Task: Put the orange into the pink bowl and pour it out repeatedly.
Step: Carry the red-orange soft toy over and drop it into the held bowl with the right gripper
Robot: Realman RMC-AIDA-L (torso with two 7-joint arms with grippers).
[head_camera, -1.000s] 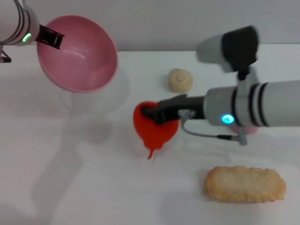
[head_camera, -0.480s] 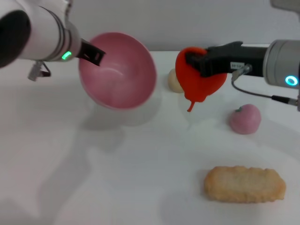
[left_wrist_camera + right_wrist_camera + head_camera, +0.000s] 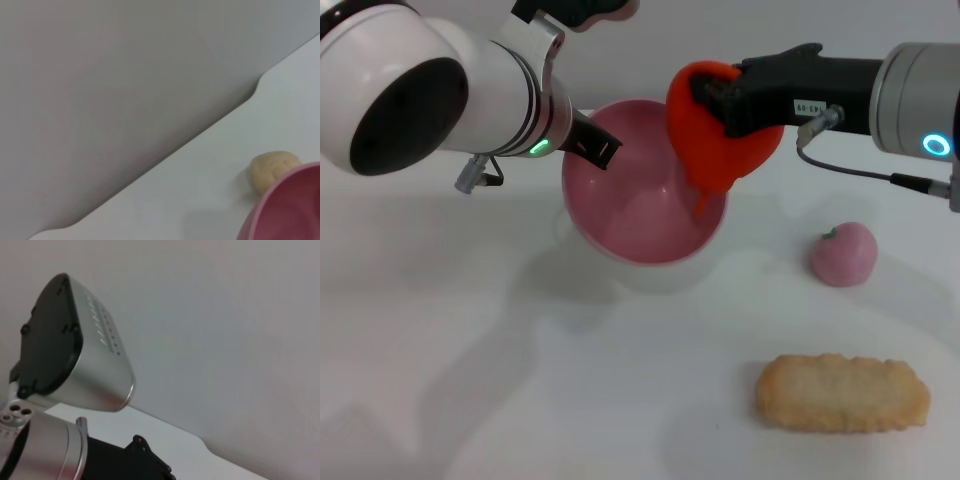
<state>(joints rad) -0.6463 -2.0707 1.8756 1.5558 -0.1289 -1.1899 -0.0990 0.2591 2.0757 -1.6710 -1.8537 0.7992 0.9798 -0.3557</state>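
Observation:
In the head view the orange (image 3: 715,140), a bright orange-red soft fruit with its stem hanging down, is held in the air by my right gripper (image 3: 712,100), which is shut on its top. It hangs over the right rim of the pink bowl (image 3: 630,215), its stem dipping inside. My left gripper (image 3: 592,145) is shut on the bowl's far left rim and holds the bowl near the table, mouth up and tilted toward me. An edge of the pink bowl (image 3: 285,212) also shows in the left wrist view.
A small pink peach-like fruit (image 3: 842,252) lies right of the bowl. A long beige biscuit (image 3: 842,393) lies at the front right. A beige bun (image 3: 272,169) sits behind the bowl near the table's far edge. The left arm (image 3: 55,450) shows in the right wrist view.
My left gripper has brought the bowl rightward and down toward the table's middle. My right gripper lifted the orange off the table and carried it up, over the bowl's rim.

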